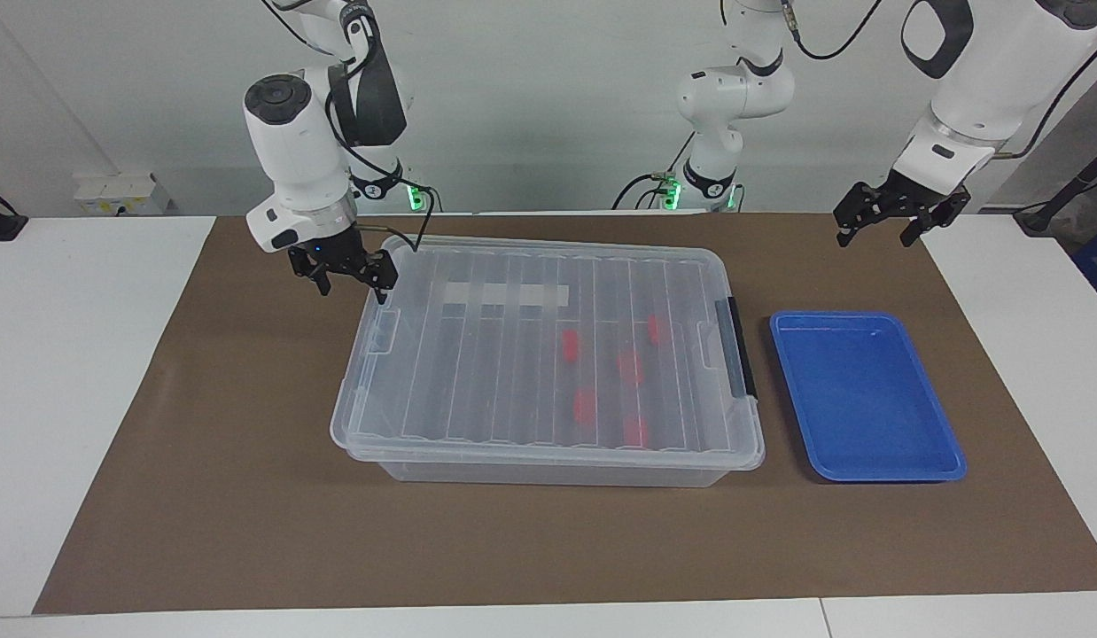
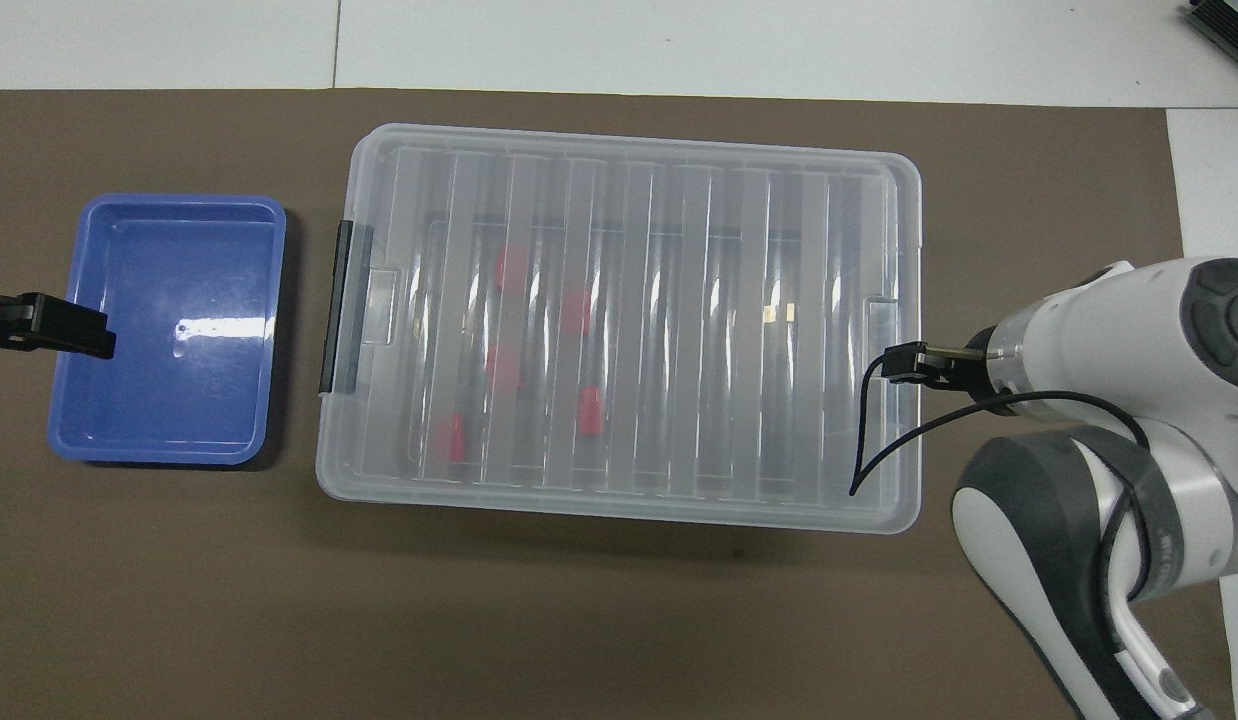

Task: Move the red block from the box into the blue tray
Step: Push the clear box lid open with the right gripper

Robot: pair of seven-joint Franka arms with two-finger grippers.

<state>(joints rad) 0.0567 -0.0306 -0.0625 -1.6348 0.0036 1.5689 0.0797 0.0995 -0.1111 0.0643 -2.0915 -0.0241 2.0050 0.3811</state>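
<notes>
The right gripper (image 1: pixel 346 273) hangs released, jaws spread, over the box (image 1: pixel 548 354) near the middle of its lid's short edge, on the right arm's end. The lid tab (image 1: pixel 385 330) on that short edge lies just past the fingertips, farther from the robots. The box's long axis runs along the table from one arm's end to the other, and its black latch (image 1: pixel 736 346) sits on the short edge at the left arm's end, beside the blue tray (image 1: pixel 867 394).

The red block (image 1: pixel 570 346) and four like it lie inside under the closed lid, in the half toward the latch, well apart from this gripper.

The left gripper (image 1: pixel 885 223) waits, open and empty, above the tray's outer side, closer to the latch.

The ribbed lid blurs the blocks' outlines, and whether the right fingertips touch the lid cannot be told.
</notes>
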